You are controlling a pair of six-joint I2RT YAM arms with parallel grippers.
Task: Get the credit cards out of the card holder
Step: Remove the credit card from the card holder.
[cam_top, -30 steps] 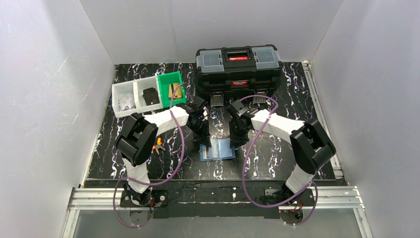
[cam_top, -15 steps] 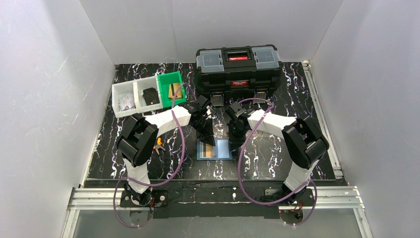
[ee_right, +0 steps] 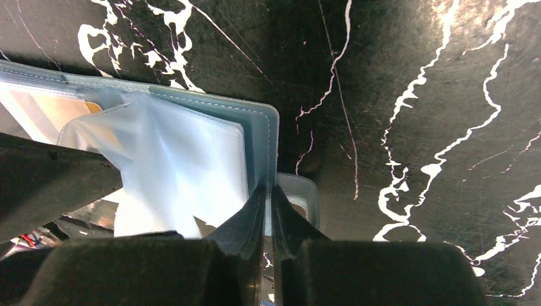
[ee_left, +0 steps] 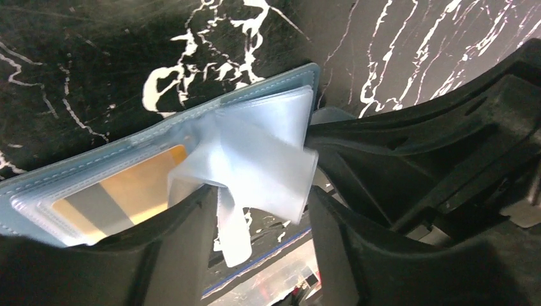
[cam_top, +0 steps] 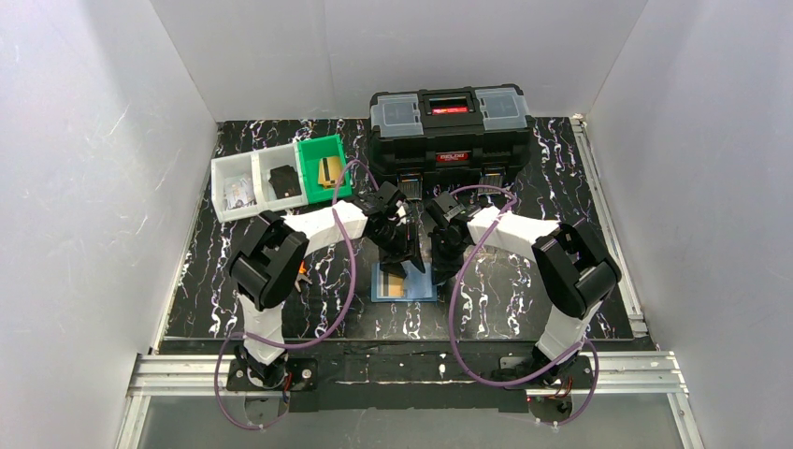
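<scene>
On the counter (cam_top: 561,187), seen from above, the card holder (cam_top: 421,281) lies open in front of the black toolbox (cam_top: 449,131), an orange-tan card (cam_top: 396,283) showing in its left half. The left fingers (cam_top: 411,262) and right fingers (cam_top: 439,262) both reach down over its far edge, close together. No dark card can be made out.

In the left wrist view, the left fingers (ee_left: 172,255) stand parted, with the holder's clear plastic sleeves (ee_left: 261,159) bunched loosely between them and not pinched. The orange-tan card (ee_left: 127,191) sits inside a sleeve just to their left, against the blue cover (ee_left: 191,124).

In the right wrist view, the right fingers (ee_right: 249,223) are closed tight on the thin edge of the card holder (ee_right: 261,127), beside the lifted sleeve (ee_right: 185,166).

The risks, as I judge them: that narrow pinch could slip, letting the holder slide when a card is tugged. The left fingers could also close on floppy sleeve rather than card, crumpling the plastic and leaving the card inside.
</scene>
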